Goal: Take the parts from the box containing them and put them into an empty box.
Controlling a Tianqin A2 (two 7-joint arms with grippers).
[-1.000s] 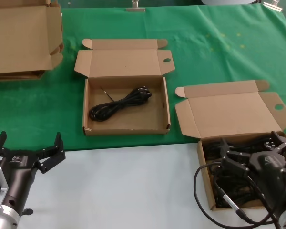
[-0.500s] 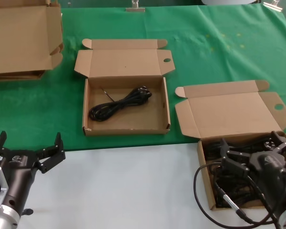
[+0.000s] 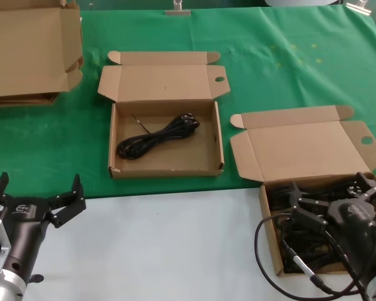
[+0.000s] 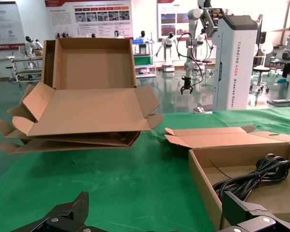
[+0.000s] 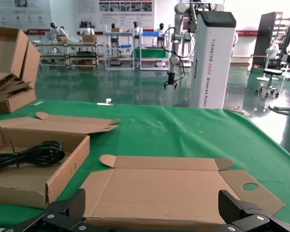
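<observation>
The right box (image 3: 271, 233) stands at the table's right front with its lid (image 3: 307, 149) open, and holds several black cable bundles (image 3: 282, 199). My right gripper (image 3: 329, 188) is open just above these bundles and holds nothing; in the right wrist view (image 5: 152, 200) its fingers straddle the open lid (image 5: 169, 188). The middle box (image 3: 166, 169) on the green cloth holds one coiled cable bundle (image 3: 156, 135). My left gripper (image 3: 41, 185) is open and empty over the white table at the front left, short of the middle box (image 4: 203, 179).
A pile of larger cardboard pieces (image 3: 31, 53) lies at the back left and also shows in the left wrist view (image 4: 87, 111). The green cloth (image 3: 288, 63) covers the far part of the table; white table (image 3: 169, 244) lies in front. My own black cable (image 3: 269, 251) loops beside the right box.
</observation>
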